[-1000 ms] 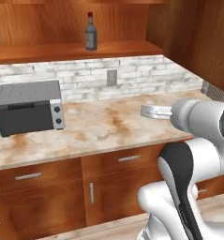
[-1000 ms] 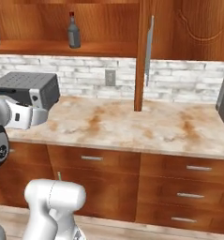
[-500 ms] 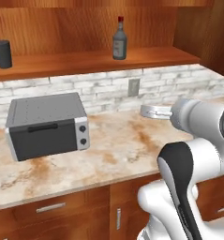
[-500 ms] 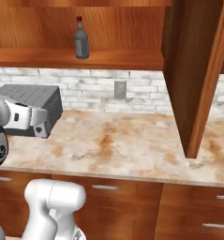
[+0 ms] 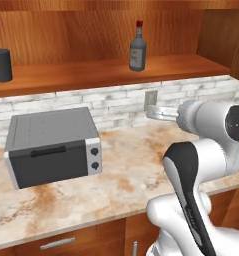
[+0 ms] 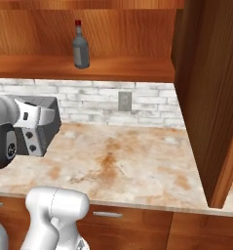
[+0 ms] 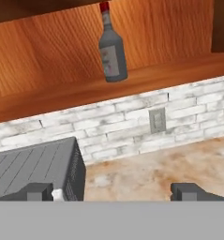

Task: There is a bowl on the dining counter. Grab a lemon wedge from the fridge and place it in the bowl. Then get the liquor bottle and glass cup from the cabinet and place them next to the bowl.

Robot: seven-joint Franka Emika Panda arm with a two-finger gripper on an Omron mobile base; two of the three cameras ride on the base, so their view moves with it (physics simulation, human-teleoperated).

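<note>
Closer now than a moment ago, the base has driven toward the wall, so the liquor bottle [image 5: 137, 47] and toaster oven [image 5: 52, 145] loom larger in both base views. That bottle stands upright on the wooden shelf [image 5: 116, 72] of the cabinet [image 6: 208, 93], above and right of the toaster oven. Well to the bottle's left on the same shelf stands the glass cup [image 5: 2, 65]. Below the bottle, a wall outlet [image 6: 124, 101] sits in the white brick backsplash, and the marble tabletop [image 6: 127, 163] lies beneath. Low in front of the bottle, the claw [image 7: 113, 191] hangs empty, fingers [image 7: 184, 191] spread wide apart.
</note>
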